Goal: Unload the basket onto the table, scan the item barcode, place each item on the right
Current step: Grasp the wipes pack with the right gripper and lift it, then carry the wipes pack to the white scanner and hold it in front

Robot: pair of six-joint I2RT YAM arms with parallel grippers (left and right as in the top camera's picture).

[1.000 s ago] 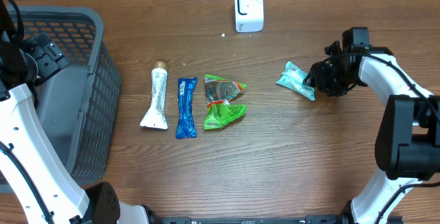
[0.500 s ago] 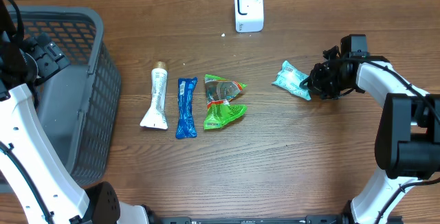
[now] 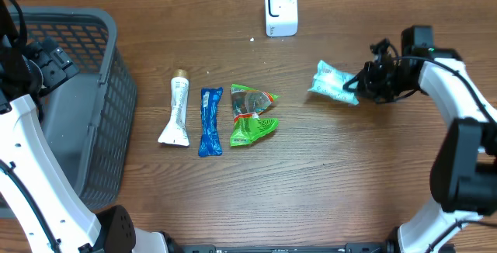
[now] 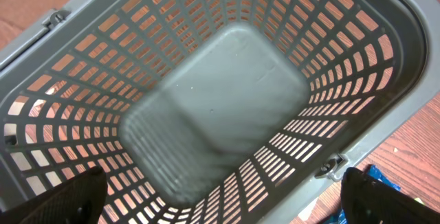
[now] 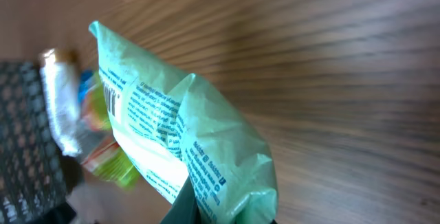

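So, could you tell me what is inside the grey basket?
Nothing visible: the left wrist view shows only the bare floor of the basket, in sharp focus. Overhead, the left arm covers part of it.

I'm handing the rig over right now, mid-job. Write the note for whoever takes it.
Right gripper: shut on the mint-green packet, held to the right of the white scanner and nearer the robot.
Left gripper: open, holding nothing, above the grey basket.
In a row mid-table: white tube, blue packet, green bag.
Done: mint-green packet gripped.
Left: present its barcode to the scanner; probably the three other items after that.
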